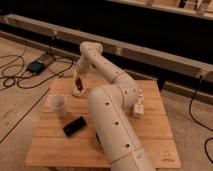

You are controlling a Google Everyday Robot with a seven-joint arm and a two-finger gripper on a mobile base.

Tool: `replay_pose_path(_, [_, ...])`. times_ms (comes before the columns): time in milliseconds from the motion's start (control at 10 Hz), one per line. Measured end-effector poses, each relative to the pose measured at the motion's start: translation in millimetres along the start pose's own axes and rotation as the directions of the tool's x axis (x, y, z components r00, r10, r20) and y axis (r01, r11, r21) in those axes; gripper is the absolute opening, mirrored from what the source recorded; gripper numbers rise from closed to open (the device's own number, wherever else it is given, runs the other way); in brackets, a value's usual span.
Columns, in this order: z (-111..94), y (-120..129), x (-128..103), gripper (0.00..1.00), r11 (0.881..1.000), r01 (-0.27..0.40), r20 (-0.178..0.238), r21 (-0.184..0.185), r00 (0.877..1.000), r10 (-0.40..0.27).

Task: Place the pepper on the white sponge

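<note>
The gripper [78,80] hangs at the far left part of the wooden table [150,145], at the end of the white arm [107,70]. It is shut on the pepper [78,83], a small reddish-brown piece held upright. The white sponge [77,92] lies on the table directly under the pepper. The pepper's lower tip is just above the sponge or touching it; I cannot tell which.
A white cup [58,105] stands on the table in front of the sponge, to the left. A flat black device [74,126] lies nearer the front edge. A small white bottle [137,108] stands on the right. Cables and a box [36,66] lie on the floor to the left.
</note>
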Motion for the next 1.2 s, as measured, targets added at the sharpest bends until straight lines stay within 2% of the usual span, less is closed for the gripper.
replay_pose_path(200, [8,0,4,0.01,1.000,0.005,-0.009,-0.020,1.000,-0.005])
replay_pose_path(300, [10,1,4,0.07,0.999,0.011,-0.008,-0.032,1.000,-0.012])
replay_pose_path(400, [12,2,4,0.15,0.999,0.017,-0.009,-0.040,1.000,-0.018])
replay_pose_path(600, [15,2,6,0.38,0.998,0.027,-0.014,-0.056,1.000,-0.028])
replay_pose_path(700, [15,2,6,0.45,0.998,0.030,-0.015,-0.058,0.999,-0.031])
replay_pose_path(800, [16,1,7,0.58,0.998,0.033,-0.019,-0.061,0.999,-0.034])
replay_pose_path(1000, [15,0,8,0.76,0.997,0.036,-0.025,-0.067,0.999,-0.038])
replay_pose_path(1200, [16,0,9,0.80,0.997,0.038,-0.030,-0.074,0.999,-0.040])
